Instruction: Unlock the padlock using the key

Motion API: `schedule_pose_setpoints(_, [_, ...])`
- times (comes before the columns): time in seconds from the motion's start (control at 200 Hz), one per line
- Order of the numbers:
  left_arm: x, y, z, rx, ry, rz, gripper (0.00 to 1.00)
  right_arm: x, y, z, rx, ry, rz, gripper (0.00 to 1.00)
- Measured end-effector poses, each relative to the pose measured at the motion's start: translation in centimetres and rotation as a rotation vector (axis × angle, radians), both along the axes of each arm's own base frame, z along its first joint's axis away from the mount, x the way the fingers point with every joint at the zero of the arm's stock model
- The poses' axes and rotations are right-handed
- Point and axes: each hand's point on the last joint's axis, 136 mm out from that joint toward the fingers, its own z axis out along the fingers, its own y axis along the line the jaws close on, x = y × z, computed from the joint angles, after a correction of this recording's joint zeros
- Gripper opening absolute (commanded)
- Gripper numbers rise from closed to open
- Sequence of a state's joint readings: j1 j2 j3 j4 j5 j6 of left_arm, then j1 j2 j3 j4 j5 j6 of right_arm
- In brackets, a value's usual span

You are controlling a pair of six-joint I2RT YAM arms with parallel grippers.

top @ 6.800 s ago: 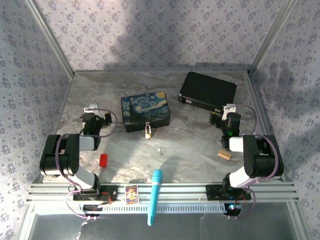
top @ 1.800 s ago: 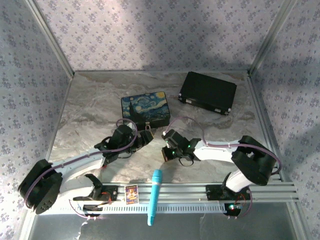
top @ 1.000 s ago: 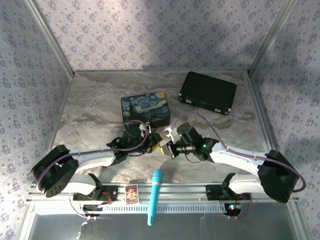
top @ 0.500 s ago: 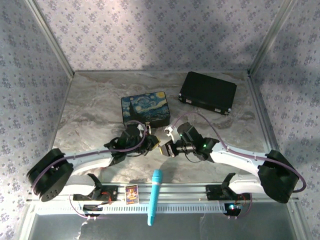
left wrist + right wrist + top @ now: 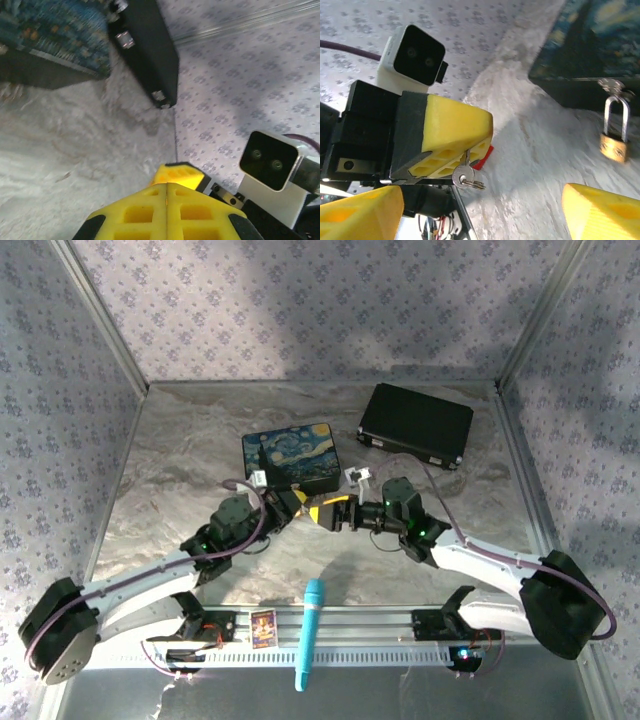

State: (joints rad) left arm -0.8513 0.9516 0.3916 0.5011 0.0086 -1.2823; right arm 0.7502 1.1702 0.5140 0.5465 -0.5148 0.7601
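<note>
Left fingers (image 5: pixel 451 125): yellow ribbed wedge pads, pinched together on the small silver key (image 5: pixel 464 176), which dangles below them just near of the painted tin (image 5: pixel 292 458). Right fingers (image 5: pixel 602 210) are spread apart, facing them. The brass padlock (image 5: pixel 613 143) hangs by its thin shackle from the tin's hasp. The marbled bench (image 5: pixel 175 470) is open to the left.

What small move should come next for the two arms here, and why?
Probably the right gripper should move to the padlock and steady it: it is open, the left gripper holds the key, and the padlock hangs on the tin.
</note>
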Motion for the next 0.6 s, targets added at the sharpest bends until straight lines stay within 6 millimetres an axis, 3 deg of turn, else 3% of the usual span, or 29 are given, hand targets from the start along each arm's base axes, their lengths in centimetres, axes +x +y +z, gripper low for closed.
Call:
schedule_pose_setpoints(0.215, [-0.2, 0.9, 3.4, -0.063, -0.108, 0.023, 0.00, -0.2, 1.3, 2.1, 0.092, -0.006, 0.052, 0.58])
schedule_pose_setpoints(0.345, [-0.2, 0.9, 3.3, -0.076, -0.118, 0.023, 0.00, -0.8, 2.3, 2.5, 0.133, 0.002, 0.092, 0.54])
schedule_pose_setpoints(0.6, [-0.2, 0.9, 3.1, -0.085, -0.122, 0.023, 0.00, -0.7, 3.4, 3.8, 0.177, 0.000, 0.117, 0.36])
